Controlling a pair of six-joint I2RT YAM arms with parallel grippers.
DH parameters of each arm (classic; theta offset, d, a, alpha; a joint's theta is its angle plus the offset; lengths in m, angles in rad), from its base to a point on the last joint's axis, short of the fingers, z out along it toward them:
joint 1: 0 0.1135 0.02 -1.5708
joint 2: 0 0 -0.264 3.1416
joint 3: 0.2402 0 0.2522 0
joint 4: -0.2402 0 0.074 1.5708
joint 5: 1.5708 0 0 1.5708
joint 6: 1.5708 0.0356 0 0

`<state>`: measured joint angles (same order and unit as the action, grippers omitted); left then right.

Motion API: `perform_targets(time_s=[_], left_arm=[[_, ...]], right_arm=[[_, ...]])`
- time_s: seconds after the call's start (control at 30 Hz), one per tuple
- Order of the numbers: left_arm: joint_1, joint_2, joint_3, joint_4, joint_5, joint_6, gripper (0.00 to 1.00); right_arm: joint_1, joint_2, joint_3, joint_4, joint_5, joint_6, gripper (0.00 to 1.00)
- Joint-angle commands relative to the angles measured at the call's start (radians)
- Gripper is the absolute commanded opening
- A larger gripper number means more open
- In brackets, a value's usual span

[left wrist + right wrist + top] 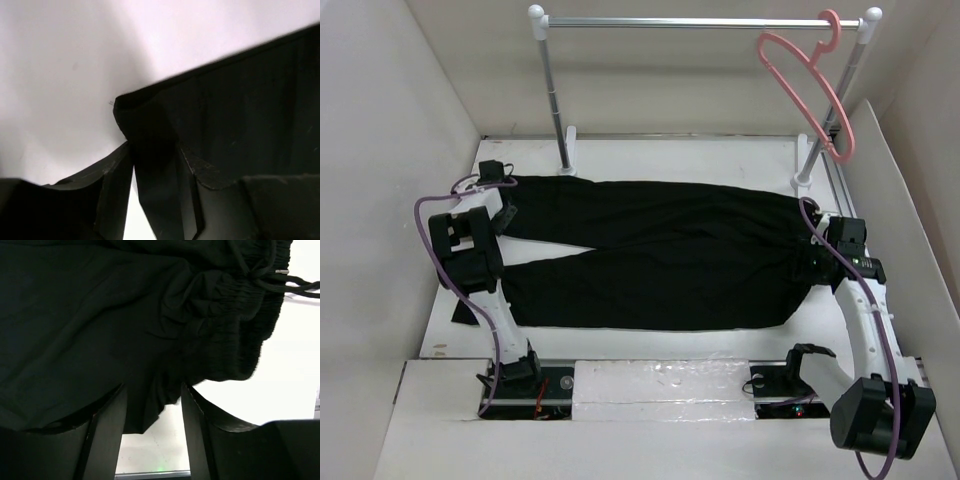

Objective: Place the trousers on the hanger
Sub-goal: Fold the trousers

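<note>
Top external view: trousers [650, 250] flat across the table [670, 160], hanger [810, 80] on the rail [700, 22]; limp, light cloth, probably best taken at the thicker waistband [235, 340]; right gripper [154, 389] parted astride it; left gripper [154, 146] at a leg hem [145, 110], clamping uncertain.

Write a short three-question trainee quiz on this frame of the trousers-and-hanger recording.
1. True or false: the thin pink plastic hanger lies flat on the white table.
2. Which part of the plain black soft-fabric trousers is at the right gripper? A: a leg hem. B: the drawstring waistband. C: a knee.
3. Fill in: the left gripper is at the ___ of a trouser leg.
Key: 1 false, it hangs from the silver metal rail. 2 B. 3 hem.
</note>
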<state>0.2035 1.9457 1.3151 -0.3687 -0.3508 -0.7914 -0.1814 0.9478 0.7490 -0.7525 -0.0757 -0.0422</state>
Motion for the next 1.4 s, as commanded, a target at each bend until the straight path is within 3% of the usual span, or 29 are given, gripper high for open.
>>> perform_targets(time_s=[0.0, 0.07, 0.1, 0.13, 0.47, 0.63, 0.77, 0.8, 0.83, 0.9, 0.97, 1.07, 1.1, 1.17, 1.2, 1.3, 1.33, 1.37], left_arm=[[0.013, 0.062, 0.091, -0.062, -0.019, 0.000, 0.33], [0.013, 0.071, 0.098, -0.056, -0.014, -0.002, 0.27], [0.022, 0.075, 0.090, -0.053, -0.019, 0.001, 0.04], [0.022, 0.068, 0.076, -0.062, -0.042, -0.006, 0.00], [0.077, -0.016, -0.066, -0.127, -0.163, 0.000, 0.00], [0.097, -0.085, -0.091, -0.121, -0.172, 0.037, 0.00], [0.097, -0.154, -0.048, -0.130, -0.119, 0.103, 0.31], [0.087, -0.206, -0.042, -0.127, -0.108, 0.115, 0.57], [0.076, -0.238, -0.033, -0.127, -0.100, 0.130, 0.69], [0.040, -0.336, -0.033, -0.136, -0.122, 0.132, 0.77], [0.040, -0.404, -0.074, -0.162, -0.131, 0.094, 0.77], [0.079, -0.531, -0.200, -0.216, -0.125, -0.001, 0.71], [0.115, -0.591, -0.242, -0.232, -0.117, -0.032, 0.65], [0.146, -0.643, -0.350, -0.282, -0.096, -0.080, 0.59], [0.189, -0.718, -0.409, -0.304, -0.074, -0.145, 0.51], [0.235, -0.763, -0.480, -0.326, -0.039, -0.173, 0.49], [0.287, -0.769, -0.513, -0.331, -0.008, -0.172, 0.49], [0.310, -0.772, -0.523, -0.335, -0.002, -0.173, 0.49]], right_arm=[[0.014, -0.023, 0.029, 0.002, -0.019, -0.004, 0.54], [0.026, -0.030, 0.041, -0.004, -0.013, -0.013, 0.54], [0.026, -0.032, 0.044, -0.008, -0.013, -0.015, 0.54], [0.036, -0.040, 0.043, -0.013, -0.018, -0.022, 0.54], [0.068, -0.078, 0.035, -0.033, -0.033, -0.039, 0.57], [0.111, -0.087, 0.049, -0.057, -0.053, -0.042, 0.67], [0.170, -0.106, 0.053, -0.053, -0.108, -0.045, 0.78], [0.187, -0.109, 0.047, -0.033, -0.130, -0.051, 0.81], [0.225, -0.113, 0.043, -0.025, -0.165, -0.064, 0.82], [0.267, -0.118, 0.030, -0.004, -0.232, -0.076, 0.82], [0.335, -0.129, 0.015, 0.001, -0.254, -0.090, 0.82], [0.410, -0.156, 0.023, 0.025, -0.253, -0.105, 0.67], [0.422, -0.159, 0.032, 0.033, -0.250, -0.111, 0.40], [0.448, -0.147, 0.064, 0.035, -0.256, -0.145, 0.19], [0.491, -0.130, 0.076, 0.030, -0.265, -0.168, 0.07], [0.511, -0.113, 0.076, 0.025, -0.269, -0.191, 0.09], [0.522, -0.107, 0.075, 0.025, -0.275, -0.206, 0.12], [0.522, -0.109, 0.073, 0.018, -0.277, -0.214, 0.24]])
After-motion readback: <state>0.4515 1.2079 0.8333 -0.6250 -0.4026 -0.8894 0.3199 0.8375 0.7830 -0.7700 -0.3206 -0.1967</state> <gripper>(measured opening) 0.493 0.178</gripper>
